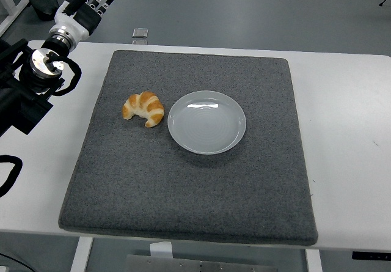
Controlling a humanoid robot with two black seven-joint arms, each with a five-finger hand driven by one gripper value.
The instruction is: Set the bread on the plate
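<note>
Croissant (144, 108) lies on grey mat (189, 180) left of centre, just beside the empty white plate (207, 122), while the left hand (88, 3) hangs at upper left beyond the white tabletop (348, 131), fingers relaxed, holding nothing.

- Bright, even overhead light; the picture is sharp throughout.
- Soft glare patches on the plate (206, 121).
- Faint shadow under the grey mat's (183, 186) near edge on the bench (348, 131).

croissant (144, 108) on mat (189, 186), just left of plate (206, 122) | mat on table (348, 131) | left hand (88, 6) far-left
</note>
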